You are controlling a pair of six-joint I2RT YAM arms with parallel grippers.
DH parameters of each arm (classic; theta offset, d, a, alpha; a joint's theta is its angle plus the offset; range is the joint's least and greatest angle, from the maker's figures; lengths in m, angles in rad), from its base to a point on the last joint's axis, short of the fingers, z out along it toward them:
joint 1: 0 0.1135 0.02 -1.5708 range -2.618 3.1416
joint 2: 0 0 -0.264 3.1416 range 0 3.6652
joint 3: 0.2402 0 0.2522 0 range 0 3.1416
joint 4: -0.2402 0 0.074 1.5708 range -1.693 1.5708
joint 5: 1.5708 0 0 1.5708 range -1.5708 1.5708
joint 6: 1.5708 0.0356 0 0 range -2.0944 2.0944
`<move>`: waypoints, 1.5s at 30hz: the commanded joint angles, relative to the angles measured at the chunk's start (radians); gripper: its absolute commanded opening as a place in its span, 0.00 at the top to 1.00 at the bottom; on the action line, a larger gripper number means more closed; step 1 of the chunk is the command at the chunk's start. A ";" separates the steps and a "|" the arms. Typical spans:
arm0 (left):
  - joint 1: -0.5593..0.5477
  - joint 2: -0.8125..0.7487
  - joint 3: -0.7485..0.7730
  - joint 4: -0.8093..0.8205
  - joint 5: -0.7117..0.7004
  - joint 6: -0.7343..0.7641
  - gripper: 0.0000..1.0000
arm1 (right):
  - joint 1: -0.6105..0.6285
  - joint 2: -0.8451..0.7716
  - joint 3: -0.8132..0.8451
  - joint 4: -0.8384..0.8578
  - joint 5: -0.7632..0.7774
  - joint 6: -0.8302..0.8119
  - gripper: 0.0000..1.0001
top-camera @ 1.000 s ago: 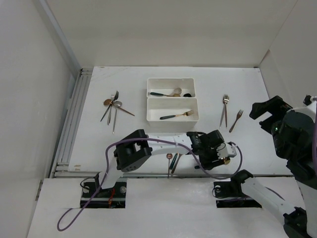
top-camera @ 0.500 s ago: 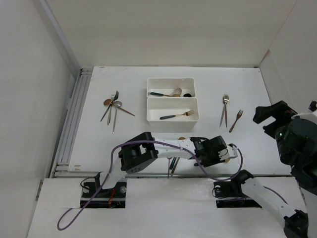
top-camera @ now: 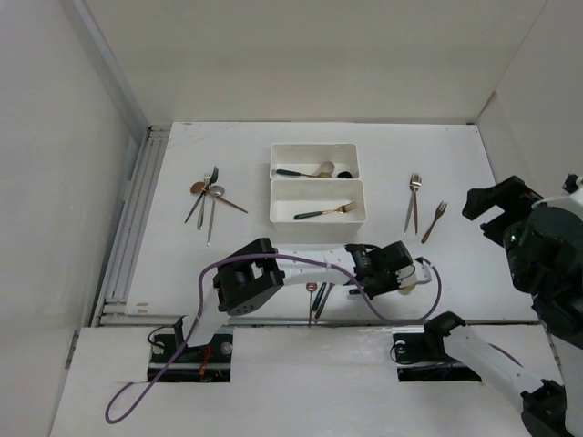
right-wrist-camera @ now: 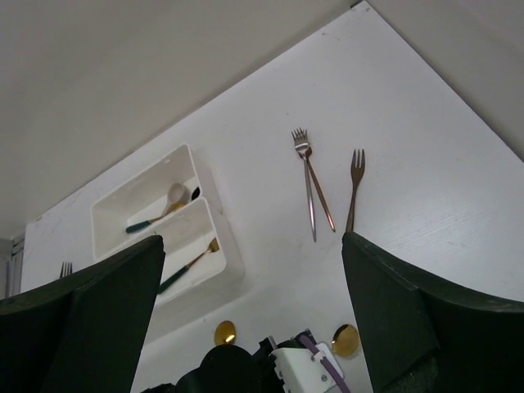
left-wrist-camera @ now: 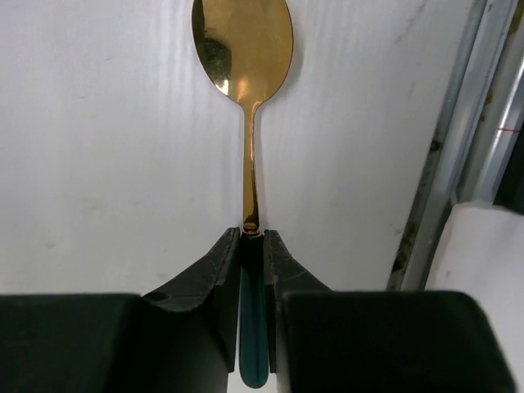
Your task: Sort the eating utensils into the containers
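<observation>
1. Your left gripper [left-wrist-camera: 251, 237] has just clamped shut on the gold spoon [left-wrist-camera: 249, 147], gripping its green handle. The spoon is low at the table's [top-camera: 182, 255] near edge.
2. Right gripper [right-wrist-camera: 251, 246]: jaws wide, empty, parked high.
3. Next, likely: lift and carry it to the far bin [top-camera: 314, 147], which holds a spoon.
</observation>
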 commanded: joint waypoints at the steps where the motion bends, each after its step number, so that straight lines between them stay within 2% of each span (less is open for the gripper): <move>1: 0.037 -0.142 0.116 -0.088 -0.016 0.042 1.00 | -0.002 0.079 0.114 0.086 -0.019 -0.021 0.07; 7: 0.077 -0.217 0.250 -0.118 -0.027 0.076 1.00 | -0.002 0.234 0.252 0.148 0.025 -0.079 0.08; 11: 0.196 -0.217 0.334 -0.118 -0.050 0.089 1.00 | -0.002 0.263 0.265 0.208 0.035 -0.091 0.08; 17: 0.369 -0.217 0.353 0.019 -0.149 0.298 1.00 | -0.002 0.274 0.196 0.339 -0.011 -0.091 0.08; 18: 0.421 -0.217 0.353 0.045 -0.150 0.365 1.00 | -0.002 0.274 0.180 0.352 -0.011 -0.091 0.08; 21: 0.516 -0.167 0.343 0.124 -0.150 0.439 1.00 | -0.002 0.284 0.147 0.386 -0.022 -0.091 0.08; 25: 0.595 -0.104 0.343 0.142 -0.079 0.504 1.00 | -0.002 0.321 0.123 0.400 -0.022 -0.091 0.08; 30: 0.629 -0.067 0.261 0.228 -0.047 0.563 1.00 | -0.002 0.353 0.018 0.400 -0.013 -0.091 0.07; 35: 0.667 0.031 0.303 0.247 -0.047 0.574 1.00 | -0.057 0.427 -0.055 0.360 -0.122 -0.044 0.05; 40: 0.692 0.062 0.327 0.259 -0.047 0.574 1.00 | -0.101 0.461 -0.122 0.369 -0.209 -0.001 0.06; 45: 0.692 0.062 0.253 0.282 -0.015 0.626 1.00 | -0.138 0.470 -0.179 0.380 -0.257 0.022 0.07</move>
